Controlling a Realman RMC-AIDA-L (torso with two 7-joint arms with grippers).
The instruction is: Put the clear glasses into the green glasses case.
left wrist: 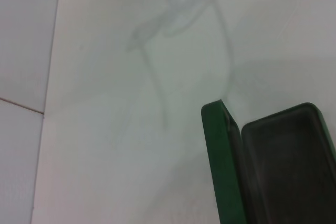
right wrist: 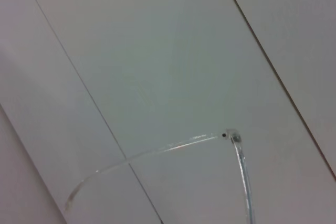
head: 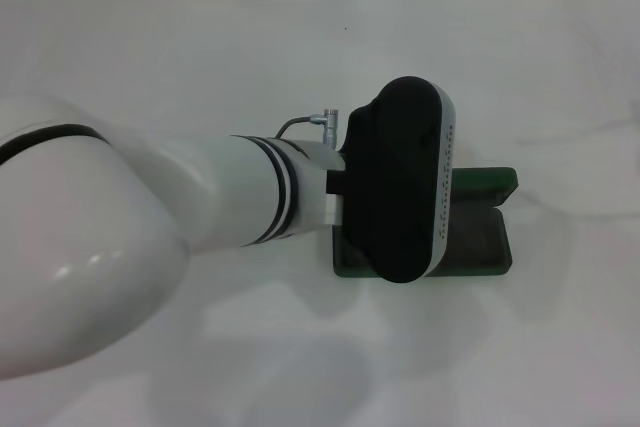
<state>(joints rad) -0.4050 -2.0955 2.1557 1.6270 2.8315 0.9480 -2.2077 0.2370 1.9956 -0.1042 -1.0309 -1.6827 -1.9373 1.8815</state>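
The left arm (head: 200,197) reaches across the table (head: 300,47), its wrist over the open green case (head: 485,237); its grip I cannot tell. The glasses (right wrist: 231,145) show only in the right wrist view, before a tiled wall (right wrist: 157,51).

Dark green glasses case (head: 490,237), seemingly colourless clear glasses (right wrist: 173,148)

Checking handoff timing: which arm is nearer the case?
Left. Its end effector is over the open case; the right arm is out of the head view, its camera showing only the glasses.
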